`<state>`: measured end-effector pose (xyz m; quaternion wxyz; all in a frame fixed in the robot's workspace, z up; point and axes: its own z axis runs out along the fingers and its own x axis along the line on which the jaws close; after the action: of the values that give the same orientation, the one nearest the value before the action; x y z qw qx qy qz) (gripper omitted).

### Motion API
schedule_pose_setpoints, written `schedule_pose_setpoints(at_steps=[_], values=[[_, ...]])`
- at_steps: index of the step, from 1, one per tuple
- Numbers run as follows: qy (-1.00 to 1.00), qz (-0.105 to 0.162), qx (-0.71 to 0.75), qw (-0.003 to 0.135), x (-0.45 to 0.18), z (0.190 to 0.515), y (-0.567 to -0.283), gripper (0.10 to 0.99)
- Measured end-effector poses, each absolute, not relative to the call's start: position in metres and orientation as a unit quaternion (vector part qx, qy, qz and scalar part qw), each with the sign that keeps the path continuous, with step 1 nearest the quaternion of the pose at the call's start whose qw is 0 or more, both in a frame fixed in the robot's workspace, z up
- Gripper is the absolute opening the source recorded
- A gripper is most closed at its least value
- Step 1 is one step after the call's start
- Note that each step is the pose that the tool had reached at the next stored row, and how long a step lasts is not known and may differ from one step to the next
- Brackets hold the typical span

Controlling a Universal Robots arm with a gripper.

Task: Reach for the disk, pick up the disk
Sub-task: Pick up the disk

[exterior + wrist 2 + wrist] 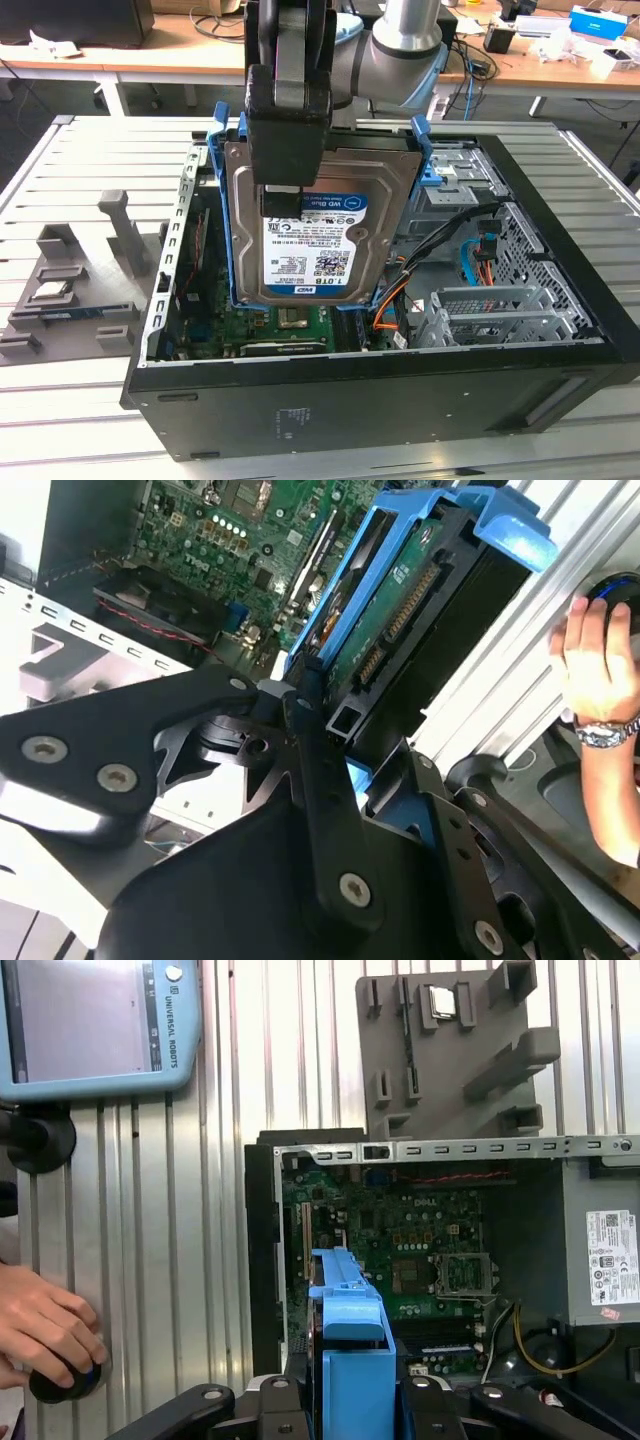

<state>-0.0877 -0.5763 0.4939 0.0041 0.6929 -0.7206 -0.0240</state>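
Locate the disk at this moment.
In the exterior view, the disk hangs label-out in the gripper, lifted above the open computer case and its green motherboard.

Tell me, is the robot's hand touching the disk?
Touching. In the exterior view the hand presses on the disk, held raised above the computer case.

Disk [320, 225]: top of label hidden behind gripper [285, 190] in exterior view. Fingertips hidden behind bracket [350, 1360] in first wrist view (grip contact not discernible). Hand [598, 670]: cut off by frame edge, second wrist view. Tray [75, 290]: small parts too small to identify.
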Motion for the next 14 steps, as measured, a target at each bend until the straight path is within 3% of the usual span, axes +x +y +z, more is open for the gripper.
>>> schedule_pose_setpoints(at_steps=[14], values=[[-0.721, -0.024, 0.693, 0.005, -0.04, 0.494, -0.576, 0.369]])
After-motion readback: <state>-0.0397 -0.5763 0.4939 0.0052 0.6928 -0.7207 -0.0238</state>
